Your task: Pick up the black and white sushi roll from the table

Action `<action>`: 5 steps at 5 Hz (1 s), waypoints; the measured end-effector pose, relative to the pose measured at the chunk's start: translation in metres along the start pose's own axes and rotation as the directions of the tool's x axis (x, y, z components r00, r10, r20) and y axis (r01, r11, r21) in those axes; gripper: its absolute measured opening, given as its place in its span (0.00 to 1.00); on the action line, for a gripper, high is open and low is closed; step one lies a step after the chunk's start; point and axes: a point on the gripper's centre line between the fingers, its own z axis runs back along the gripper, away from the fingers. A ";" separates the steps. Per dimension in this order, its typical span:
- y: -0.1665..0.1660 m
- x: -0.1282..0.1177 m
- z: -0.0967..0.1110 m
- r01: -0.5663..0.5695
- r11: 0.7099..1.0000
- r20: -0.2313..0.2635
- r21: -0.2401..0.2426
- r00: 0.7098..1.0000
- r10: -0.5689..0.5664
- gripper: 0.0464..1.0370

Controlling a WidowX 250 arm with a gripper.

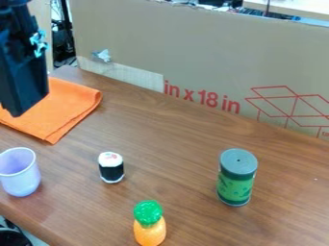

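The black gripper [19,103] hangs at the upper left, over an orange cloth [69,103] that lies folded on the wooden table [173,139]. Below the cloth, at the left edge, a pale purple cup [20,175] stands upright. A small white and black sushi roll toy [111,168] stands near the middle left. Towards the front is a toy pineapple [149,226] with a green top and an orange body. On the right stands a green can with a grey lid [236,178].
A tall cardboard panel [193,53] with red print walls off the table's back. The table's front left edge runs below the cup, with a dark round object [13,237] beyond it in the lower left corner.
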 end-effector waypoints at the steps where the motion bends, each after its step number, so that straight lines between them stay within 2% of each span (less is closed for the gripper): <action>1: 0.000 0.000 -0.002 -0.002 1.000 -0.009 0.002 1.000 0.002 0.96; 2: 0.007 0.030 -0.020 -0.028 0.998 -0.121 0.055 0.992 0.034 0.96; 3: 0.009 0.066 -0.030 -0.055 0.997 -0.114 0.055 0.992 0.061 0.96; 4: 0.007 0.091 -0.055 -0.066 0.996 -0.142 0.061 0.987 0.074 0.96; 5: 0.013 0.105 -0.078 -0.066 0.992 -0.131 0.103 0.988 0.079 0.96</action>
